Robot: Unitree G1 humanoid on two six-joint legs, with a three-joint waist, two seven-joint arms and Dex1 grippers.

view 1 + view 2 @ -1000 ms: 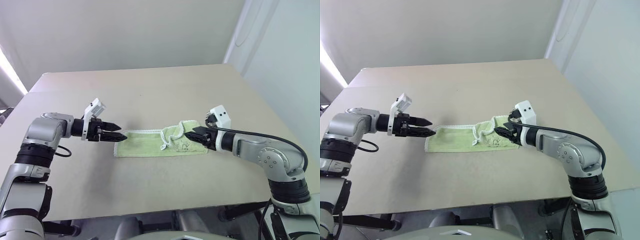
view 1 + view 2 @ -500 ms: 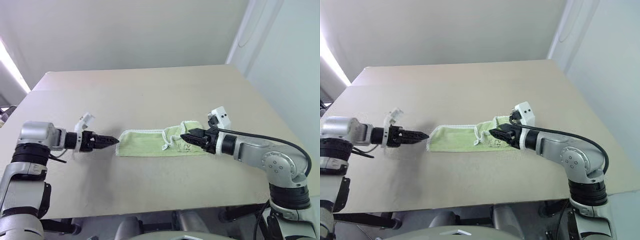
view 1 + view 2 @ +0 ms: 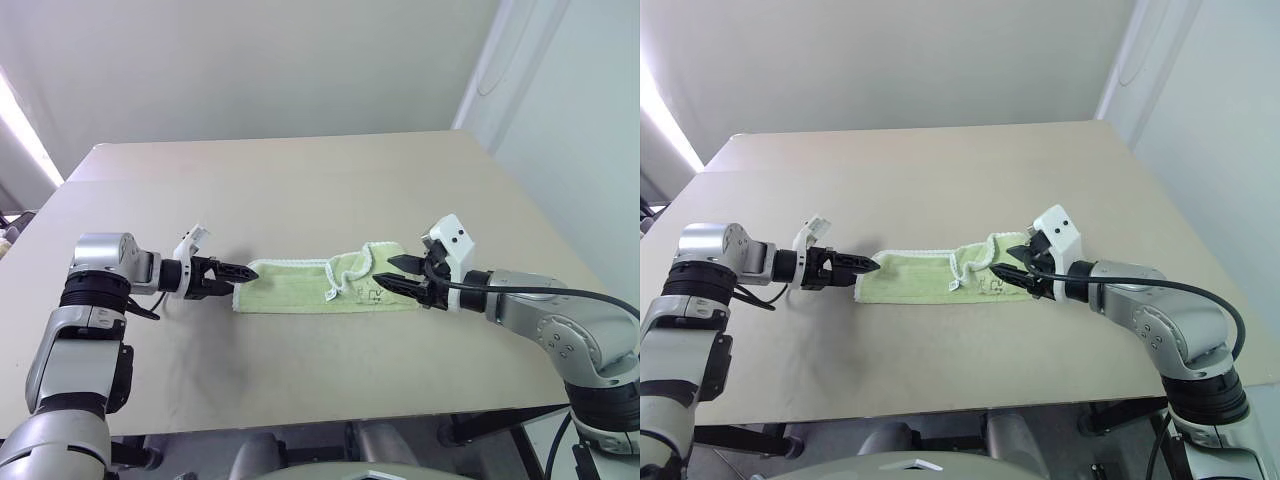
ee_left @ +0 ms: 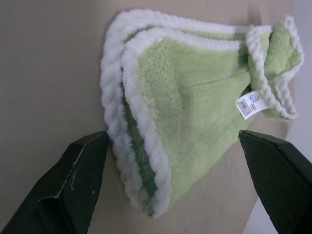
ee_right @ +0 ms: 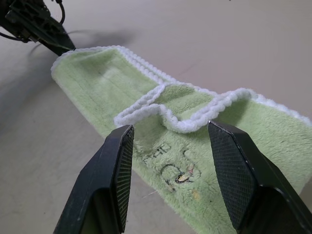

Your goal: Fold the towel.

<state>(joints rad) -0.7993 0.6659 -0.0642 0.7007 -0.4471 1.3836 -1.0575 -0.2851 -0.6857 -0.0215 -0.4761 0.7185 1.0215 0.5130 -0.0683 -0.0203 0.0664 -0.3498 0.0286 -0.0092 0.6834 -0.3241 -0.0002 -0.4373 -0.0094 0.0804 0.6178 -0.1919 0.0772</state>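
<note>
The towel [image 3: 300, 288] lies in a long light-green strip with white edging across the middle of the table, its right part bunched into a raised fold. A small white tag [image 4: 249, 104] and a dark embroidered mark [image 5: 178, 174] show on it. My left gripper [image 3: 245, 272] is low at the towel's left end, open, and the folded end [image 4: 141, 146] lies between its wide-spread fingers. My right gripper [image 3: 388, 272] hovers open over the towel's right part, its fingers either side of the raised white edge [image 5: 168, 117], not touching it.
The beige table [image 3: 300, 180] stretches well beyond the towel on every side. Its front edge [image 3: 330, 415] runs close below the arms. A white wall corner [image 3: 520, 80] stands past the far right of the table.
My left gripper has sunk to the table and rolled about its own axis, staying at the towel's left end. The right gripper has rolled a little. The towel lies as before.
</note>
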